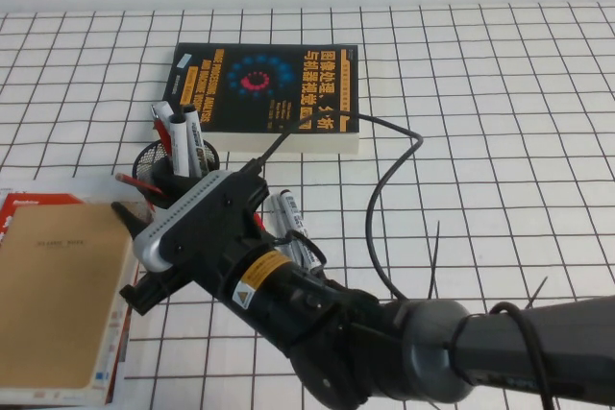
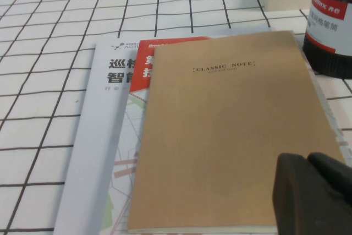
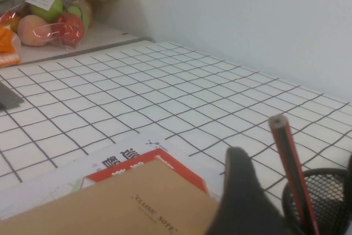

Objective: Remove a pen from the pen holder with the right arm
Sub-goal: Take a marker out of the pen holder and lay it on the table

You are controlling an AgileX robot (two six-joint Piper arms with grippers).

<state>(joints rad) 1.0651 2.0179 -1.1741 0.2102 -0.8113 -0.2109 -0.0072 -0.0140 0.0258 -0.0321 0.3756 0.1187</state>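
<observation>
Right gripper near holder (image 1: 152,158) (open)

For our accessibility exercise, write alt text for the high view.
The right end effector, open, sits beside a mesh pen holder holding markers and a red pencil. A brown notebook lies left, a dark book behind. The left end effector, outside this view, hovers off the near side of the notebook.

The black mesh pen holder (image 3: 330,191) stands upright at the tips of the right gripper's (image 1: 133,252) spread fingers (image 3: 242,196). A red-and-black pencil (image 3: 291,174) leans out of it between those fingers (touching neither, as far as shows). White markers (image 1: 184,132) with black caps stand upright farther from the fingertips.
</observation>
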